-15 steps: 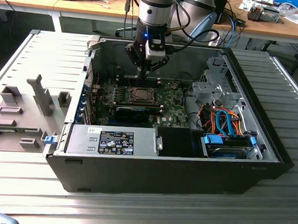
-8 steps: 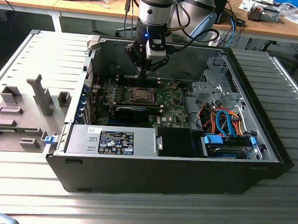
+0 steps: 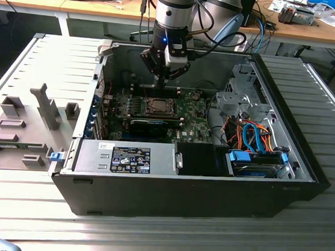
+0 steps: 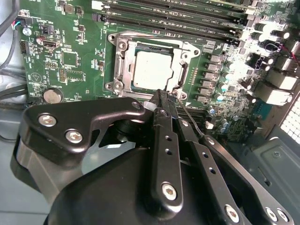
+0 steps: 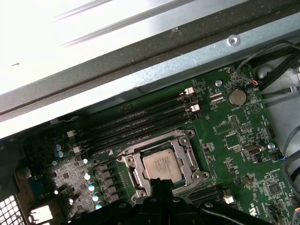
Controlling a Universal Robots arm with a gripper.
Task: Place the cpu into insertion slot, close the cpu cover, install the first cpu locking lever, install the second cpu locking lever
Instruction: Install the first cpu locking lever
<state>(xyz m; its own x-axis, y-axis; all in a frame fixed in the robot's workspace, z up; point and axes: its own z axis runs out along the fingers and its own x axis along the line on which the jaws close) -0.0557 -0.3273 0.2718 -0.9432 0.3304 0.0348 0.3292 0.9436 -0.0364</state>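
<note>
**Clerk:** Item one, the cpu?

**Arm:** The cpu (image 4: 154, 69), silver top up, sits flat in the slot (image 4: 140, 91) on the green board (image 4: 70, 51). I judge it seated, since it lies level with the rim all round.

**Clerk:** Item two, the cover?

**Arm:** The cover (image 4: 123, 58) lies down around the chip, its window framing the silver top. Same in the first wrist view: cpu (image 5: 161, 165), cover (image 5: 187, 161).

**Clerk:** Item three, your gripper?

**Arm:** My gripper (image 4: 161, 101) has its fingers (image 4: 165, 140) drawn together, tips touching, with no part between them. I hold them narrow because a slim tip suits the thin wire lever (image 4: 190, 119) running beside them at the socket's edge. Whether that lever is latched, I cannot tell.

**Clerk:** Position?

**Arm:** In the exterior view my gripper (image 3: 165, 76) hangs inside the open case (image 3: 281, 103), just above the socket's far side.
</note>
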